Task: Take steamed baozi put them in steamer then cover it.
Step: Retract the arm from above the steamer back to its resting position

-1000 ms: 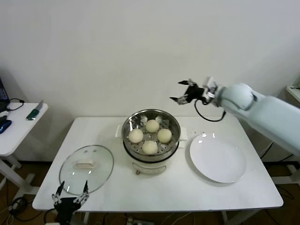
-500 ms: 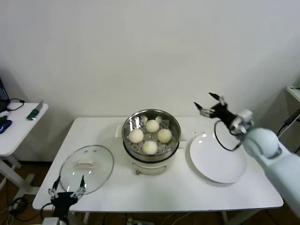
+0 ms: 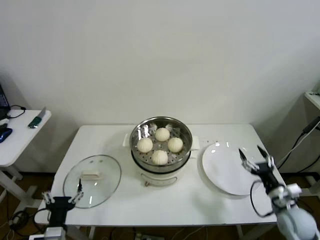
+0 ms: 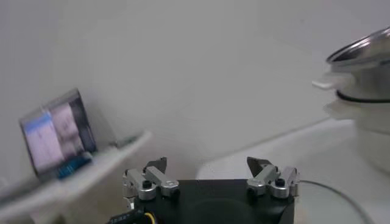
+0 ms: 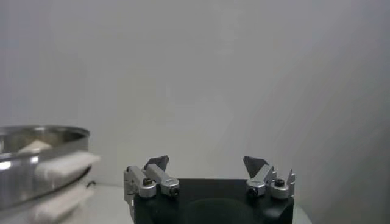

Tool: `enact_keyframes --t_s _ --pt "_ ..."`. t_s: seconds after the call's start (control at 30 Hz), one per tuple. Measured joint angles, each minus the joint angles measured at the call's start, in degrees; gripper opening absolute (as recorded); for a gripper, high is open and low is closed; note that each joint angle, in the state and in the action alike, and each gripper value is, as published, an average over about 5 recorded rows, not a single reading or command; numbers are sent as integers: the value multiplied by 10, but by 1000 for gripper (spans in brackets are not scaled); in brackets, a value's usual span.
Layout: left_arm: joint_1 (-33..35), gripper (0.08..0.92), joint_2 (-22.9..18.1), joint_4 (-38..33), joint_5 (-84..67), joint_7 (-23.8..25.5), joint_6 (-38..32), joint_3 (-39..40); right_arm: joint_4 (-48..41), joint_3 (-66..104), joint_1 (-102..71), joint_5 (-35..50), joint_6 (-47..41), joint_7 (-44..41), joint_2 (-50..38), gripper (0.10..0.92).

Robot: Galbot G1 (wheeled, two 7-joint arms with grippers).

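both grippers, left gripper [image 3: 62, 197] and right gripper [image 3: 253, 155], gape wide, holding nothing.

The steamer [image 4: 365, 79] is cut off by the frame edge in both wrist views, only part of its rim and base being shown. The laptop screen [image 4: 58, 135] is blurred beyond reading.

Counted: four steamed baozi [image 3: 160, 145], one steamer [image 3: 161, 131] well left of the right gripper [image 3: 253, 156], one cover [image 3: 93, 180] just beyond the left gripper [image 3: 62, 194], one white plate [image 3: 222, 172] beside the right gripper, three tables [image 3: 200, 205].
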Motion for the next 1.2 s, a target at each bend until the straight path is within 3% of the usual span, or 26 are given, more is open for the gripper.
enact_keyframes --t_s 0.53,1.2 --pt "-17 823 71 104 310 -130 -109 4 -11 6 -75 -39 67 16 115 823" --pt "-98 823 71 258 508 -151 -124 20 1 7 -102 -77 87 20 160 823"
